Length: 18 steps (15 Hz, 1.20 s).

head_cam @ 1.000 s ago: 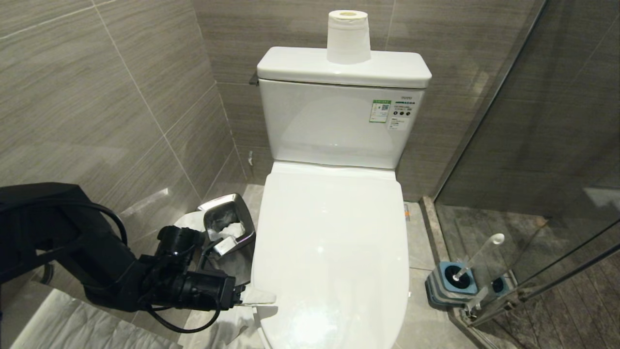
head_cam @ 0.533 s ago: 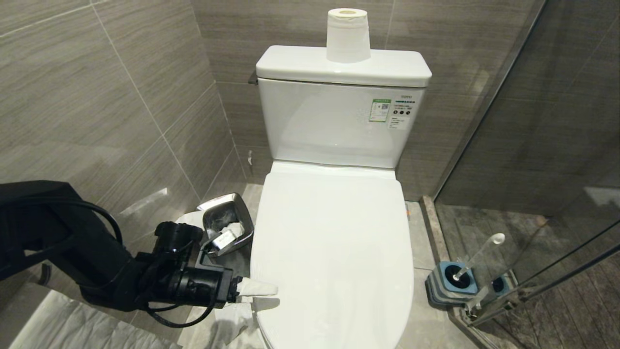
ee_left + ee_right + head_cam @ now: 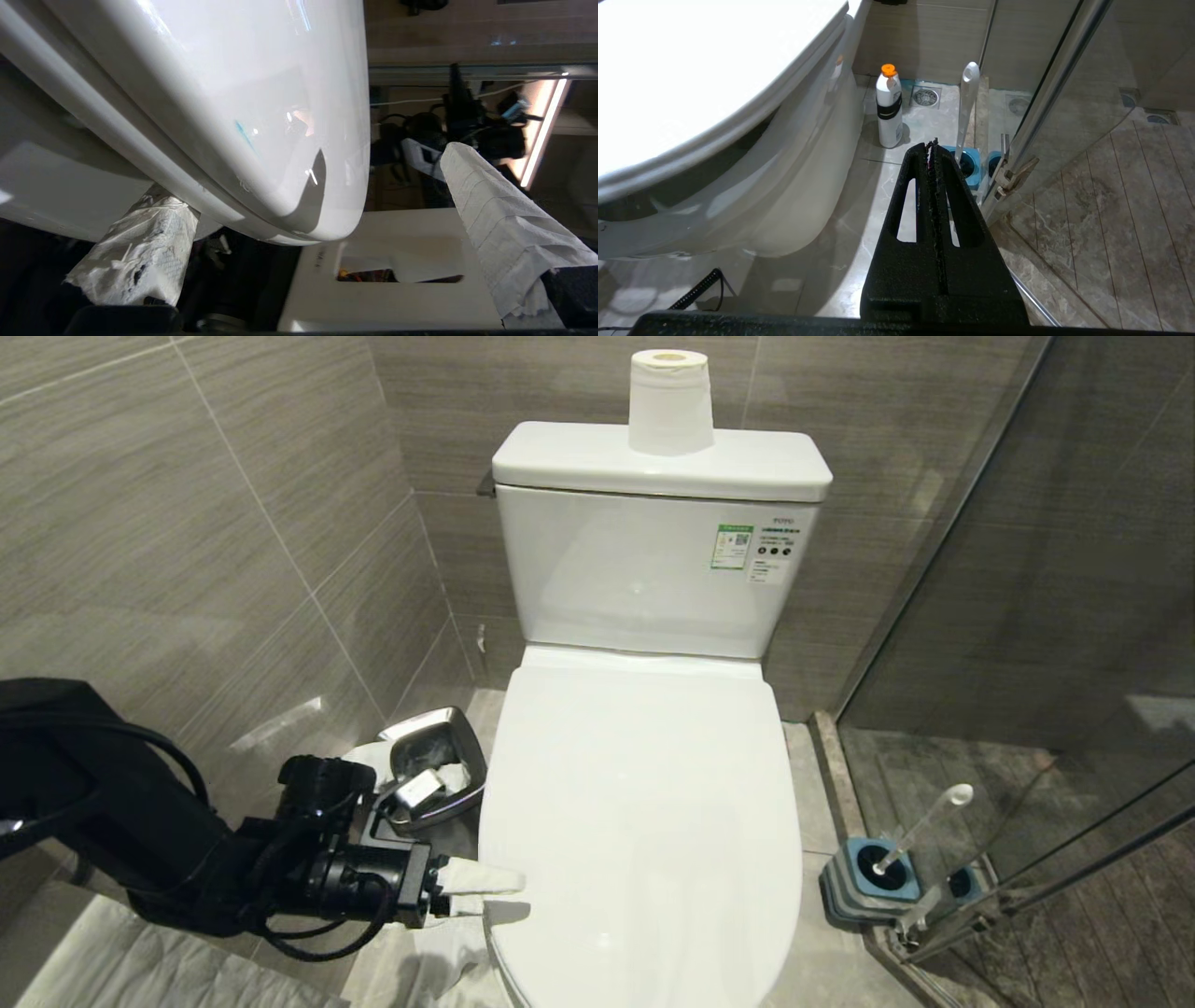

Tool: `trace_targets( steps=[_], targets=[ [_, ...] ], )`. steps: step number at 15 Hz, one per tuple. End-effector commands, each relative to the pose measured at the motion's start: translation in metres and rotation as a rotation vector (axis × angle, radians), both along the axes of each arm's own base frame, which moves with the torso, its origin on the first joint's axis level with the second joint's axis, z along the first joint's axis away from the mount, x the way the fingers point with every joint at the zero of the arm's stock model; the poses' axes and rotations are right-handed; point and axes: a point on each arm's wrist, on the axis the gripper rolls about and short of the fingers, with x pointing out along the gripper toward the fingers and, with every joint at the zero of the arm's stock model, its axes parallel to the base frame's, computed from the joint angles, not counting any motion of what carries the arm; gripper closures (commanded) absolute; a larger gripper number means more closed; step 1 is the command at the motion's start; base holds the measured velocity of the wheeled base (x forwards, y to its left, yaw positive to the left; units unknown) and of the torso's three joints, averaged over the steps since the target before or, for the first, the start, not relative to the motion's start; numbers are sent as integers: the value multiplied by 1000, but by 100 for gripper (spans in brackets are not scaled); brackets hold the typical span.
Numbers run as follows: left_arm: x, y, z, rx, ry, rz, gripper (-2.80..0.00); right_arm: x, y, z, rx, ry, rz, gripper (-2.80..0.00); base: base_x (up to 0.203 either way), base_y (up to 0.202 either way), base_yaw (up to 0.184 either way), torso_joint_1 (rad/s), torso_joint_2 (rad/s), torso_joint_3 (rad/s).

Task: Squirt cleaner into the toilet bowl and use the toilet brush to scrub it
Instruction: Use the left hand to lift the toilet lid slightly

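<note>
Your left pincer (image 3: 485, 893) sits at the front left edge of the toilet bowl (image 3: 644, 821), its two paper-wrapped fingers (image 3: 495, 219) spread wide with the rim of the closed lid (image 3: 261, 116) between them. In the left wrist view one finger lies under the lip of the seat and the other stands clear on the far side of it; whether either touches the ceramic you cannot tell. A thin turquoise streak shows on the glossy lid there.

Your right pincer (image 3: 934, 154) hangs low beside the right flank of the bowl, jaws pressed together and holding nothing. It does not appear in the head view.

The toilet brush (image 3: 920, 826) stands in its blue-topped holder (image 3: 868, 887) on the floor at the right front of the toilet, hard against the glass shower door (image 3: 1055, 644), handle tilted toward the glass. A white bottle with an orange cap (image 3: 889, 107) stands on the floor close by the bowl's right side, behind the holder.

A steel waste bin (image 3: 434, 775) with crumpled paper inside sits on the floor left of the bowl, just behind your left arm. A roll of toilet paper (image 3: 668, 401) stands upright on the tank lid.
</note>
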Motion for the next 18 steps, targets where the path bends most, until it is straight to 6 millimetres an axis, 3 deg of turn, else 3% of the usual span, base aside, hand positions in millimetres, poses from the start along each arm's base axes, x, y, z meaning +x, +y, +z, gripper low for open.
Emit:
trace_targets(
  steps=[1,10,16,18],
  targets=[
    [-5,4,18,-36,-7,-4,-280,0,0,0,0,0,0,0,0,0,0,0,0,0],
    [-10,-4,43,-67,-80,-48,-280,0,0,0,0,0,0,0,0,0,0,0,0,0],
    [-11,-12,47,-72,-75,-70,-280,0,0,0,0,0,0,0,0,0,0,0,0,0],
    [-8,-12,59,-83,-102,-66,-280,0,0,0,0,0,0,0,0,0,0,0,0,0]
  ],
)
